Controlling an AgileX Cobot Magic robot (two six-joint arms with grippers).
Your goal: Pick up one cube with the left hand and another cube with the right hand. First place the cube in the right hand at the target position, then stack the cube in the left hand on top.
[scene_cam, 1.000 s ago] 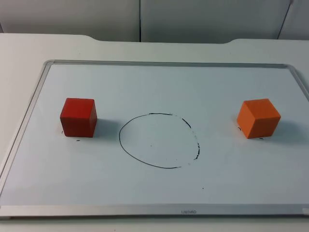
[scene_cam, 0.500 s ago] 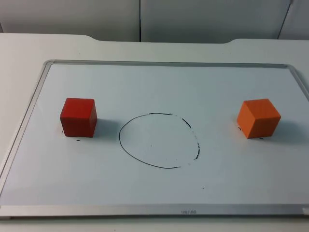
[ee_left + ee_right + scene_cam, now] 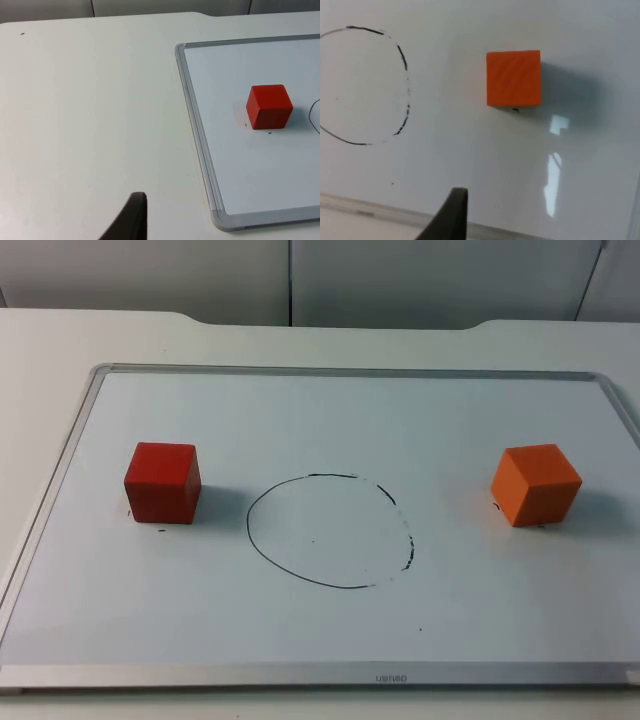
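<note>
A red cube [image 3: 162, 482] rests on the left part of the whiteboard [image 3: 330, 420], and an orange cube [image 3: 536, 484] rests on its right part. Between them a hand-drawn black circle [image 3: 330, 531] marks the board. My left gripper [image 3: 134, 216] hovers over bare table outside the board's left frame, well away from the red cube [image 3: 269, 106]. My right gripper [image 3: 456, 210] hangs above the board near its front frame, apart from the orange cube [image 3: 513, 77], with the circle [image 3: 365, 85] off to one side. Nothing is held by either gripper.
The whiteboard has a raised grey metal frame [image 3: 300, 676] all round. White table top [image 3: 90, 110] stretches to the left of the board. A grey partition wall [image 3: 290, 280] closes the far side.
</note>
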